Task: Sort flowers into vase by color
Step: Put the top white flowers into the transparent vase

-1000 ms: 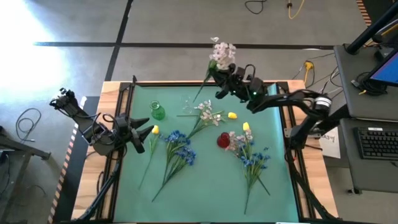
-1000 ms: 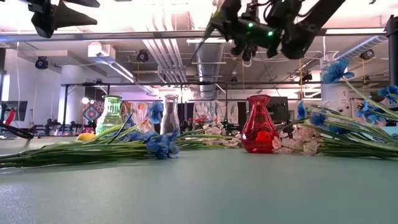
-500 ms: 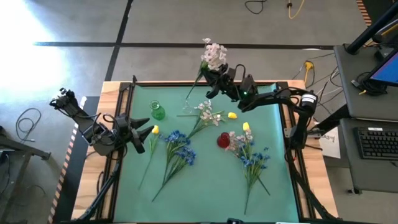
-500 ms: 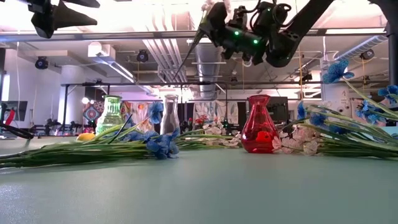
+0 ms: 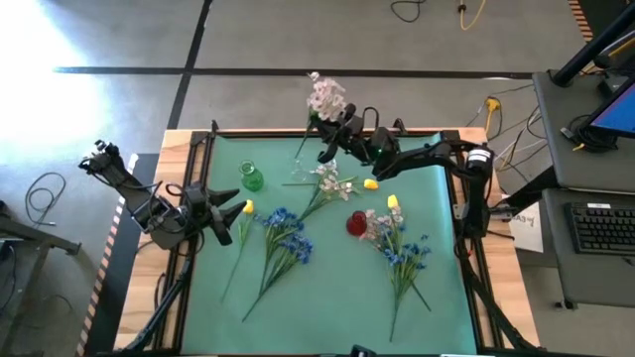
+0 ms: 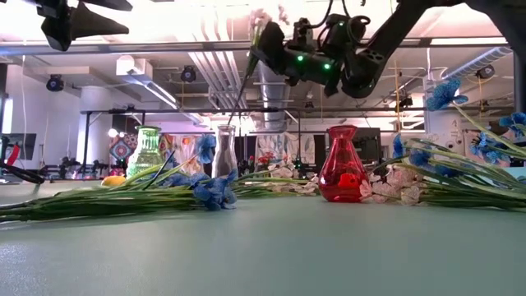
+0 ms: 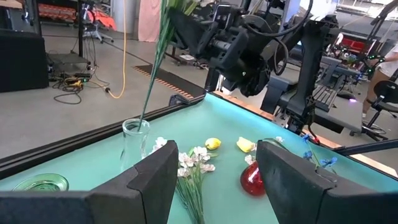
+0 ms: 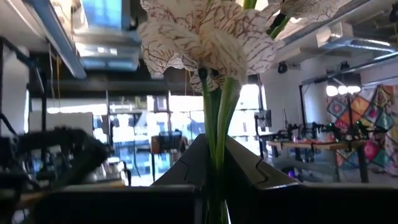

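My right gripper (image 5: 330,137) is above the table's far edge, shut on a pale pink-white flower spray (image 5: 324,96). The spray's green stalk (image 6: 242,82) slants down to the mouth of the clear glass vase (image 7: 135,146); whether its tip is inside, I cannot tell. A green vase (image 5: 252,178) and a red vase (image 5: 355,223) stand on the mat. Another pink-white spray (image 5: 330,183), blue stems (image 5: 283,238), a mixed bunch (image 5: 400,248) and yellow buds (image 5: 370,183) lie flat. My left gripper (image 5: 220,215) waits open at the left edge by a yellow tulip (image 5: 246,207). My right gripper pinches the spray's green stalk (image 8: 217,134) between its two fingers, just below the blossoms (image 8: 205,34). The fingers lie across the stalk, coming from the table's right. The spray is lifted clear, with its blossoms up and its stalk slanting down below the fingers toward the clear vase (image 6: 225,152).
The green mat (image 5: 327,297) has bare room along its near side. The three vases stand in a loose row across the far half. Flowers lie spread over the middle. Black frame rails (image 5: 198,149) run along the table's left and far edges.
My right gripper has carried the pink-white spray toward the table's left, staying shut on it. The stalk has tipped more upright, and its lower end has come down to the clear vase's mouth.
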You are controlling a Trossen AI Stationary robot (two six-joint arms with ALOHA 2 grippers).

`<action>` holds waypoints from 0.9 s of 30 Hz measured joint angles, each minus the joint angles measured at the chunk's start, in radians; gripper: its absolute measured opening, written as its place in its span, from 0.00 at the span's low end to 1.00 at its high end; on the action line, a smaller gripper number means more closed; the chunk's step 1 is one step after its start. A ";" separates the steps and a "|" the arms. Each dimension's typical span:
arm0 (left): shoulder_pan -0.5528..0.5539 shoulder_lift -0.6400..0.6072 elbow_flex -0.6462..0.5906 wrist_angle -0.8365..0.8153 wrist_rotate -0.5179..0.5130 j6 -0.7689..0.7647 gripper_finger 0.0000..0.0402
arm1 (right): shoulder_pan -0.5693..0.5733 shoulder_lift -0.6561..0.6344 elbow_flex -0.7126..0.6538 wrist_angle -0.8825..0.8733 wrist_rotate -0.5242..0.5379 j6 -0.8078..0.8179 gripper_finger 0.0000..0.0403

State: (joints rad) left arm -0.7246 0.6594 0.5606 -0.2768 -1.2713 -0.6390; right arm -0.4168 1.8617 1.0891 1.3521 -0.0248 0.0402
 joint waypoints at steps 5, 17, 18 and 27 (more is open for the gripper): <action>0.000 0.002 0.000 0.000 0.000 0.000 0.51 | 0.000 0.001 0.004 -0.078 0.000 -0.034 0.06; 0.000 0.002 0.000 0.000 0.000 0.000 0.51 | 0.000 0.001 0.004 -0.103 0.000 -0.034 0.18; 0.000 0.002 0.000 0.000 0.000 0.000 0.51 | 0.000 0.001 0.004 -0.113 0.000 -0.034 0.20; 0.000 0.002 0.000 0.000 0.000 0.000 0.51 | 0.000 0.001 0.003 -0.217 -0.001 -0.019 0.34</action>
State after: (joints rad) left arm -0.7242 0.6617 0.5606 -0.2771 -1.2716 -0.6388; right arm -0.4164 1.8626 1.0920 1.1355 -0.0254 0.0210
